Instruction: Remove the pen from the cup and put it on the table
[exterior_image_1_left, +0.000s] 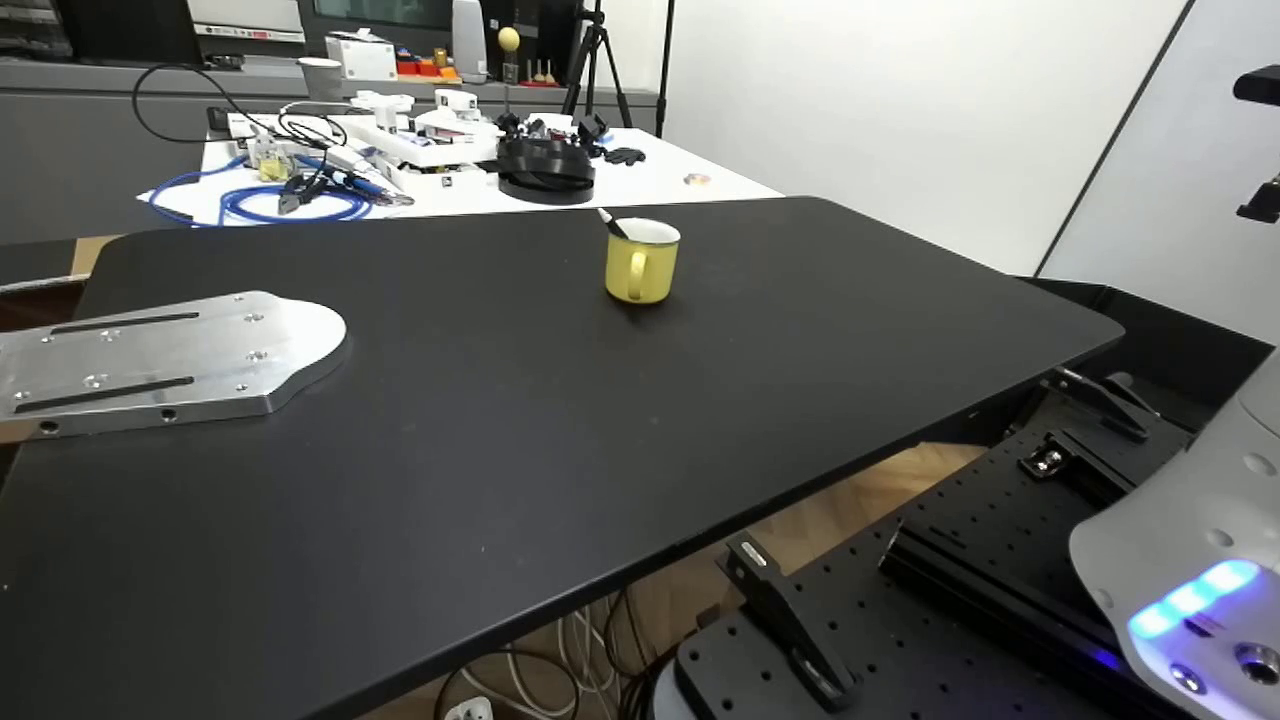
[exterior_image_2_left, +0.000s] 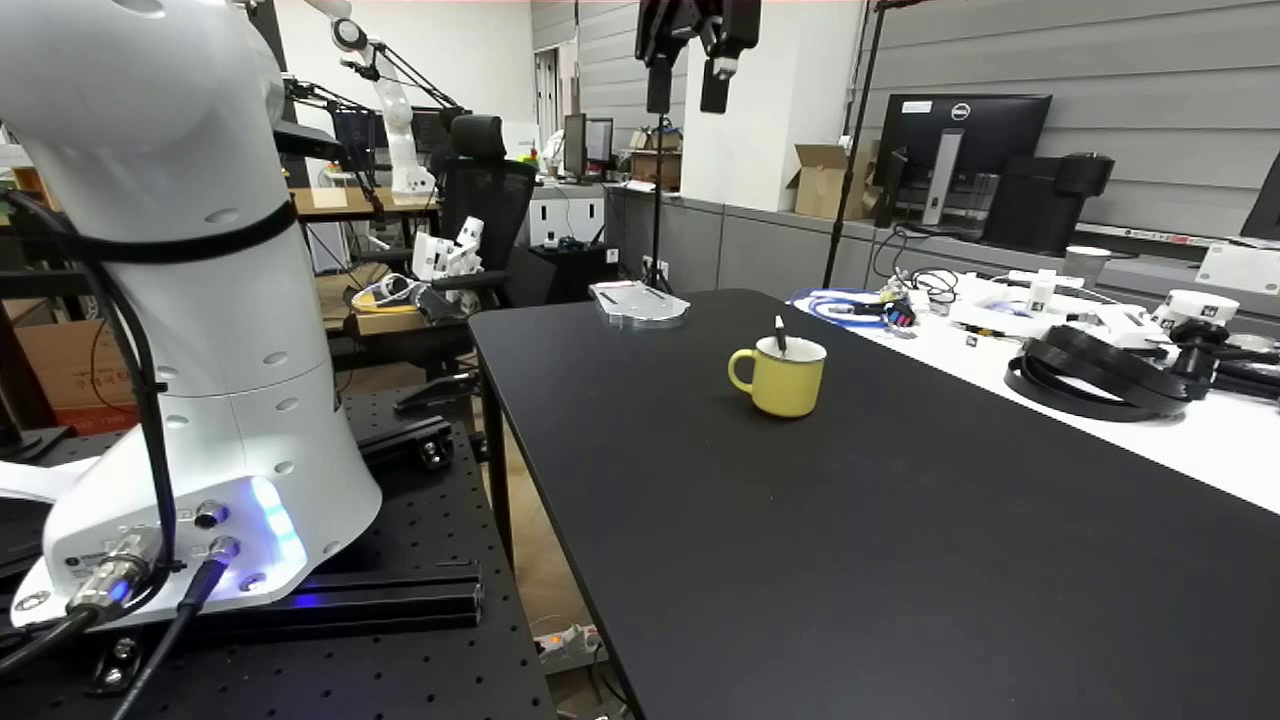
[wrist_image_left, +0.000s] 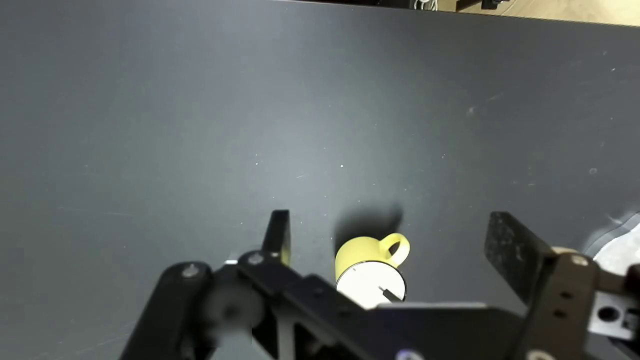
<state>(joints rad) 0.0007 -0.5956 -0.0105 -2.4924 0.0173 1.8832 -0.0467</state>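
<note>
A yellow cup with a white inside stands upright on the black table (exterior_image_1_left: 500, 420), in both exterior views (exterior_image_1_left: 657, 265) (exterior_image_2_left: 790, 385). A dark pen leans in it and sticks out above the rim, in both exterior views (exterior_image_1_left: 612, 223) (exterior_image_2_left: 780, 334); its lower part is hidden in the cup. In the wrist view the cup (wrist_image_left: 357, 254) and part of the pen (wrist_image_left: 391, 295) show low between the fingers, partly covered by the gripper body. My gripper (wrist_image_left: 387, 230) is open and empty. In an exterior view the gripper (exterior_image_2_left: 687, 95) hangs high above the table, apart from the cup.
A flat silver metal plate lies at one end of the table, in both exterior views (exterior_image_1_left: 190, 350) (exterior_image_2_left: 640, 303). A white table (exterior_image_1_left: 700, 180) with cables and white parts adjoins the far edge. The robot base (exterior_image_2_left: 210, 480) stands beside the near edge.
</note>
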